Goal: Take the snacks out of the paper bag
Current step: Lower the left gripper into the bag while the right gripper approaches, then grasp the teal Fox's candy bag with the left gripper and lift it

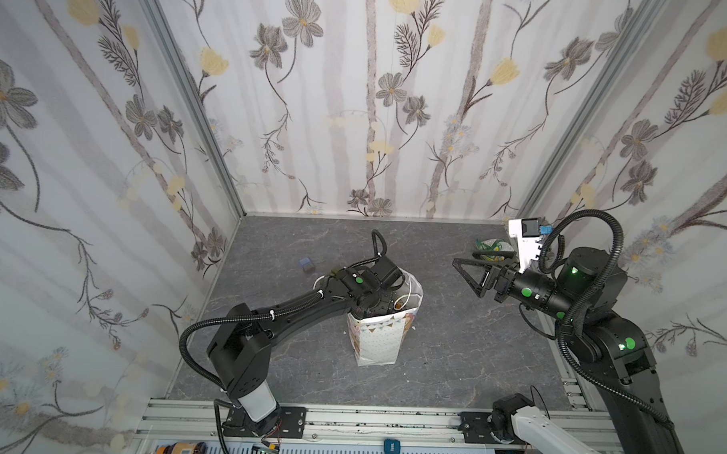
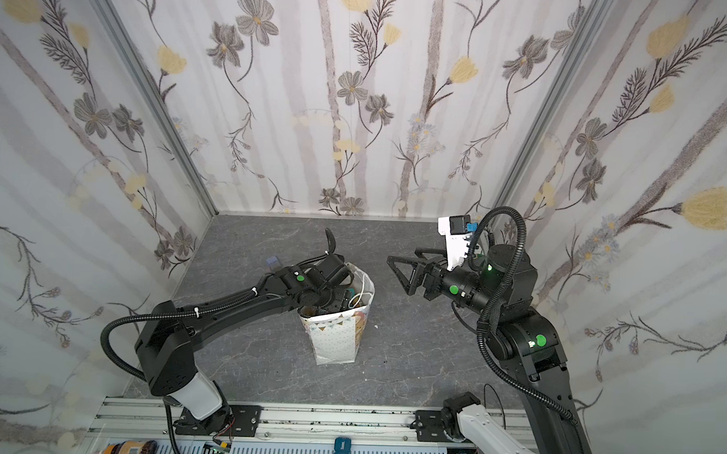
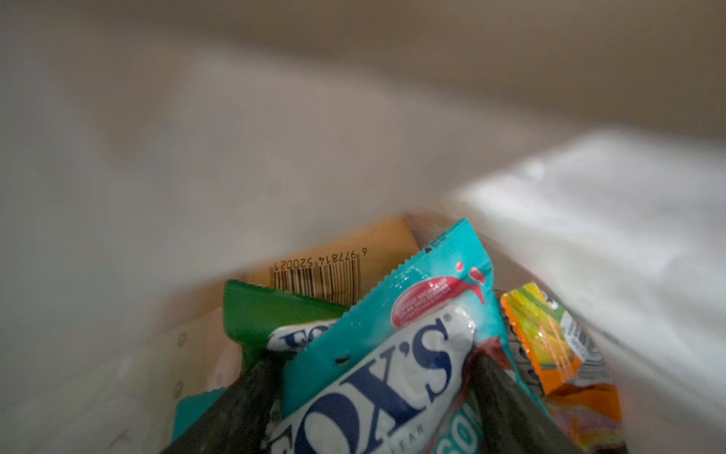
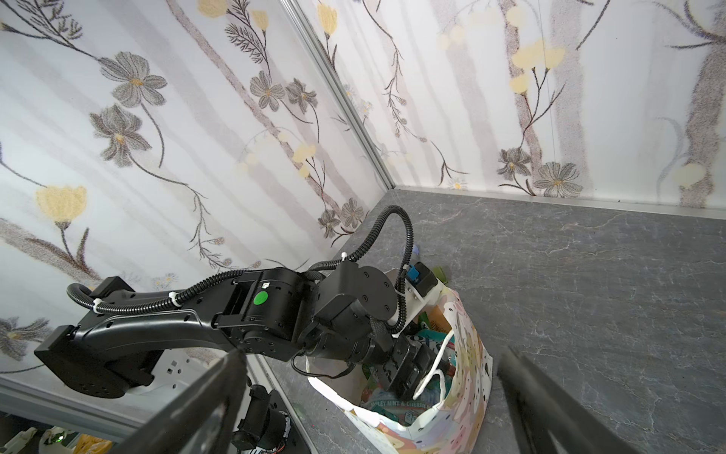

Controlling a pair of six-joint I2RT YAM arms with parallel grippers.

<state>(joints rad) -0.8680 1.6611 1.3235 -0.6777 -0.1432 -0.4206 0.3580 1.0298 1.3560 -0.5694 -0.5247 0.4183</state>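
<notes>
Left gripper (image 3: 373,357) is down inside the paper bag (image 1: 376,340), fingers (image 3: 243,405) spread to either side of the teal packet (image 3: 440,267); cannot tell whether they pinch it or only straddle it. Other snacks lie around it in the bag: a green packet (image 3: 267,310) partly under it, a tan packet (image 3: 385,243) with a barcode behind, an orange packet (image 3: 542,338) beside it. Bag stands upright near the middle of the grey tabletop (image 1: 452,364); right gripper (image 1: 468,269) hangs in the air to its right, well apart, jaws wide, empty.
</notes>
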